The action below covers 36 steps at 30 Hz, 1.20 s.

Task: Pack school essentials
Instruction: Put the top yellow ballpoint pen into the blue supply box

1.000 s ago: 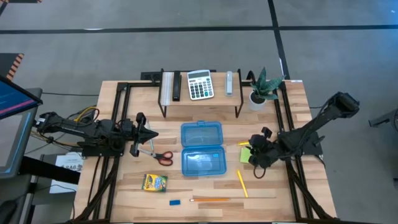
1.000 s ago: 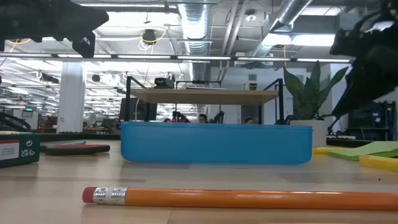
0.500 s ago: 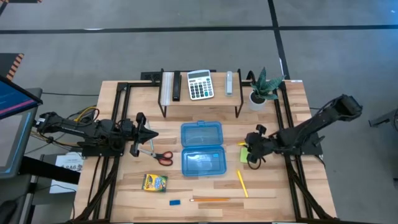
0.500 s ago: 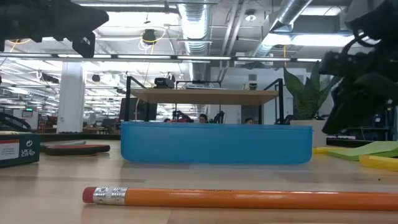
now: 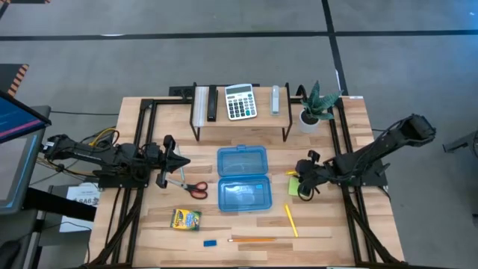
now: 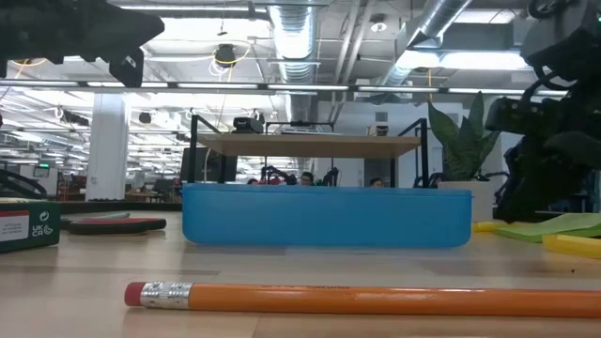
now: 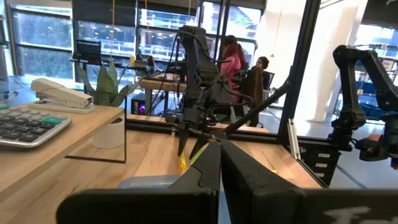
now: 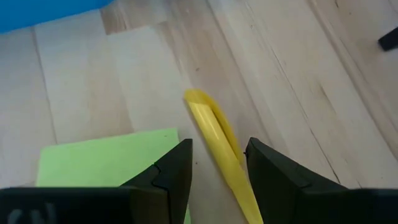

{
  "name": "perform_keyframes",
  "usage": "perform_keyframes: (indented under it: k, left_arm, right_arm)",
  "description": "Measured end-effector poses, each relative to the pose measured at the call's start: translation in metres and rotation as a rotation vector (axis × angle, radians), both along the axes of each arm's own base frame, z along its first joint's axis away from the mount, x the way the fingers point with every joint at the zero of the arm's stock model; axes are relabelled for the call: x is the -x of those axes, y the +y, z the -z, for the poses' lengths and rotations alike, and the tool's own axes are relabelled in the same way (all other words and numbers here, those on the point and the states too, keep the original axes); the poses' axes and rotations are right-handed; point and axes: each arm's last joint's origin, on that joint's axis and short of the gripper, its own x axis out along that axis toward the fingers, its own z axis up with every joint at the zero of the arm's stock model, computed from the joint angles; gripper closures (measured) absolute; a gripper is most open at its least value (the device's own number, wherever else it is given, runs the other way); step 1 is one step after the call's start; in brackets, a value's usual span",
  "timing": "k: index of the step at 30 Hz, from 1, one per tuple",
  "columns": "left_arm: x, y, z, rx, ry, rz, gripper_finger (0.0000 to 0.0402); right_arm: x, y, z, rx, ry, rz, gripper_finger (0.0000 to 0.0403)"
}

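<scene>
Sticky notes (image 5: 295, 184), green, lie on the tabletop (image 5: 351, 127) right of the blue plastic case (image 5: 243, 178), with a short yellow pen (image 8: 221, 149) right beside them. Right tool (image 5: 302, 190) sits low over this spot, fingers (image 8: 166, 174) spread apart with the yellow pen lying between them, nothing gripped; green note (image 8: 106, 165) sits just beside one finger. Low view shows the right arm down by the green notes (image 6: 549, 227) at the far right.

Left tool (image 5: 181, 164) hangs over the left part of the tabletop, fingers closed together, holding nothing. Red-handled scissors (image 5: 196, 189) lie just in front of it, left of the case. Yellow crayon box (image 5: 185, 219) is near the front edge, left of centre. Small blue eraser (image 5: 210, 242) is at the front edge, orange pencil (image 5: 252, 240) just right of it. Second yellow pen (image 5: 290, 220) lies angled, front right of the case.

Case is open, both halves flat, centre of tabletop. Grey calculator (image 5: 240, 101) is on the raised shelf (image 5: 263, 119) at the back, potted plant (image 5: 316, 104) to the shelf's right.
</scene>
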Motion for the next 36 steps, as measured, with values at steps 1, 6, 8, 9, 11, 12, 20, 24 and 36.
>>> perform_keyframes:
  k: [1, 6, 8, 9, 11, 12, 20, 24, 36]
  left_arm:
    - [0.0, 0.0, 0.0, 0.0, 0.0, 0.0, 0.0401]
    - [0.0, 0.0, 0.0, 0.0, 0.0, 0.0, 0.0401]
    - [0.0, 0.0, 0.0, 0.0, 0.0, 0.0, 0.0401]
    - [0.0, 0.0, 0.0, 0.0, 0.0, 0.0, 0.0401]
    - [0.0, 0.0, 0.0, 0.0, 0.0, 0.0, 0.0401]
    - [0.0, 0.0, 0.0, 0.0, 0.0, 0.0, 0.0401]
    - [0.0, 0.001, 0.0, 0.003, 0.001, -0.025, 0.0401]
    - [0.0, 0.001, 0.0, 0.003, 0.001, -0.025, 0.0401]
    - [0.0, 0.001, 0.0, 0.003, 0.0, -0.026, 0.0401]
  right_arm:
    - [0.0, 0.0, 0.0, 0.001, 0.002, 0.001, 0.0233]
    - [-0.002, -0.005, 0.007, 0.01, 0.041, 0.036, 0.0238]
    - [-0.004, -0.006, 0.011, 0.018, 0.061, 0.054, 0.0238]
    - [-0.005, -0.007, 0.013, 0.017, 0.066, 0.065, 0.0238]
    - [-0.008, -0.008, 0.016, 0.015, 0.068, 0.093, 0.024]
    - [-0.009, -0.009, 0.018, 0.02, 0.075, 0.099, 0.0242]
    - [-0.01, -0.011, 0.021, 0.023, 0.086, 0.113, 0.0305]
    - [-0.01, -0.011, 0.021, 0.024, 0.089, 0.109, 0.0339]
    - [-0.014, -0.009, 0.01, 0.005, 0.064, 0.081, 0.0348]
